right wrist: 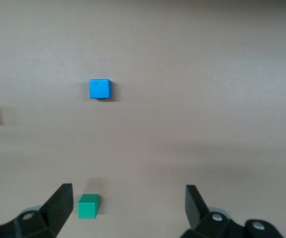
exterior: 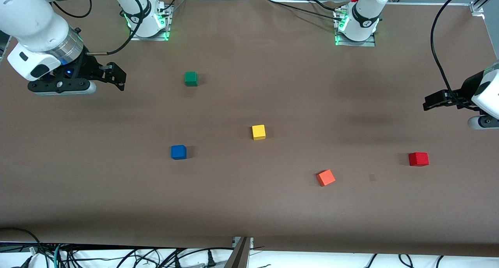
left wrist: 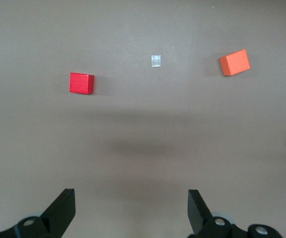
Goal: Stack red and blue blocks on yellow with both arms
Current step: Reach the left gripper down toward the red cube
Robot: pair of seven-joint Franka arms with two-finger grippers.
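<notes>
Right, I see yellow [exterior: 258, 132] mid-table, blue [exterior: 178, 151] toward the right arm's end of it, red [exterior: 418, 158] toward the left arm's. The left gripper [left wrist: 131, 210] and right gripper [right wrist: 128, 208] hang wide open, empty, at their own ends.

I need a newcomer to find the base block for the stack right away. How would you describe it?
Start from the brown table and look to its middle, roughly midway between the two arms' ends. The yellow block sits there alone, touching nothing, farther from the front camera than the blue block and the orange block. It is the only bright yellow cube; the orange one is darker and turned askew.
</notes>
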